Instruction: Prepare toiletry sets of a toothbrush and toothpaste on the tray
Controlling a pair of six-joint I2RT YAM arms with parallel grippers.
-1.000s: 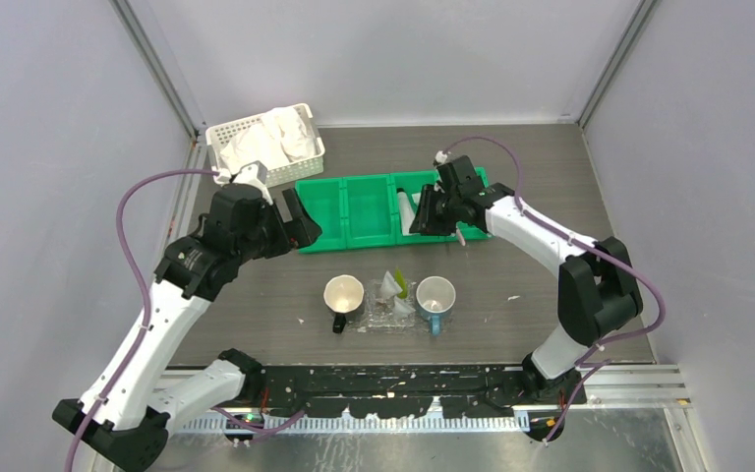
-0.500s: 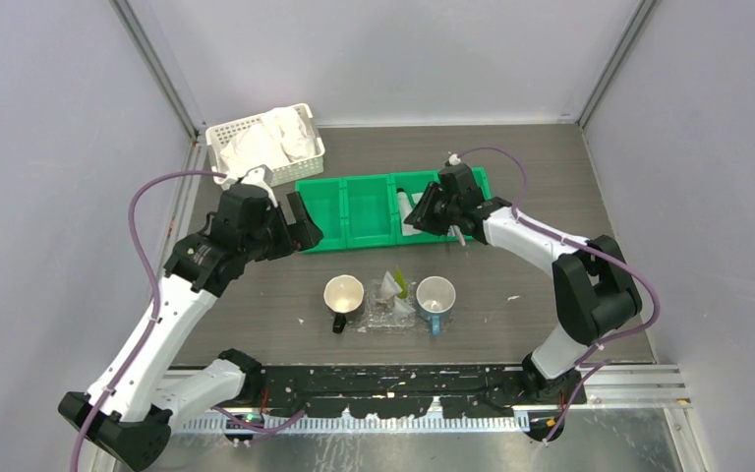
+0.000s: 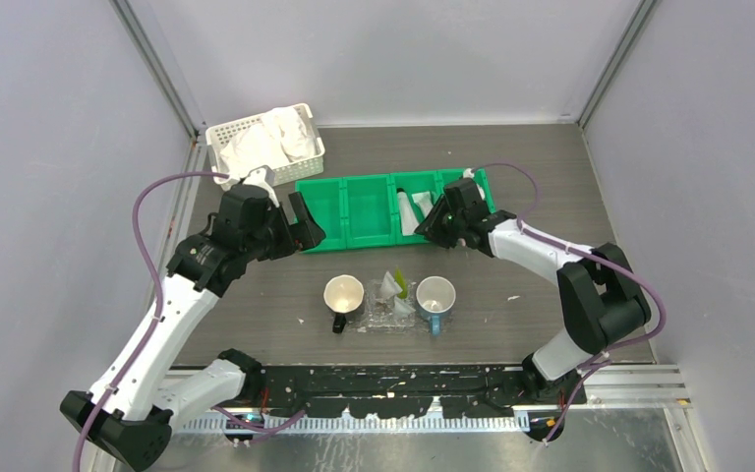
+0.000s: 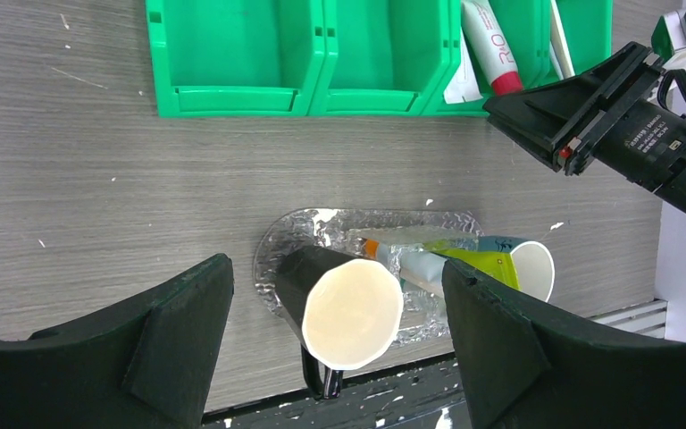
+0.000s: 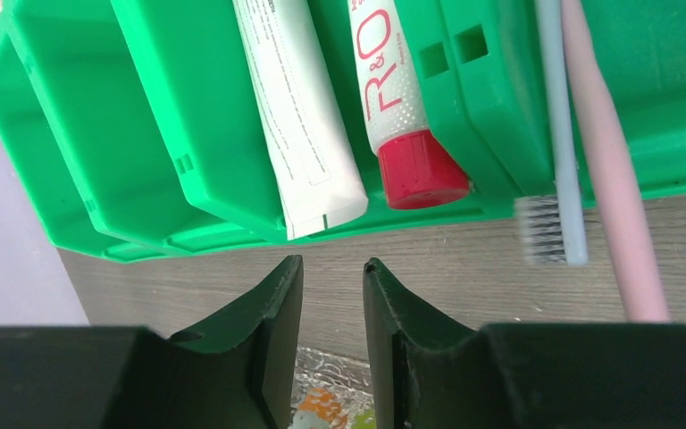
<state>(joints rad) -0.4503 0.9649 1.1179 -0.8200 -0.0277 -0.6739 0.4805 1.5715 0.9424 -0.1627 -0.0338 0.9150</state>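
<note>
Trouble is most likely to come from the two brushes lying pressed together. The blue-grey toothbrush (image 5: 558, 134) and the pink toothbrush (image 5: 607, 179) touch along their handles in the rightmost compartment of the green bin (image 3: 346, 243), which sits towards the far edge of the table (image 4: 98, 179). A pinch meant for one could catch both, or push the other out over the bin's near wall, where both already overhang. Such slim handles may also twist in the grip.

Both brushes have their long axes running from the far edge to the near edge. The blue-grey one's head points at the near edge, bristles facing left. The pink one's near end is hidden behind a finger. In the next compartment to the left, the white tube (image 5: 299, 116) and the red-capped tube (image 5: 393, 89) lie much the same way, and the red cap points at the near edge.

The right gripper (image 5: 330, 268) hangs just near of the bin wall, in line with the tubes, its jaws parted only narrowly and empty. The left gripper (image 4: 337, 273) is spread wide, holding nothing.

The tray (image 4: 277, 255) lies in the middle of the table towards the near edge, wedged between the cream mug (image 4: 353, 313) and the blue mug (image 4: 531, 268). It already carries a yellow-green tube (image 4: 478, 264), so a careless set-down could knock a mug.
</note>
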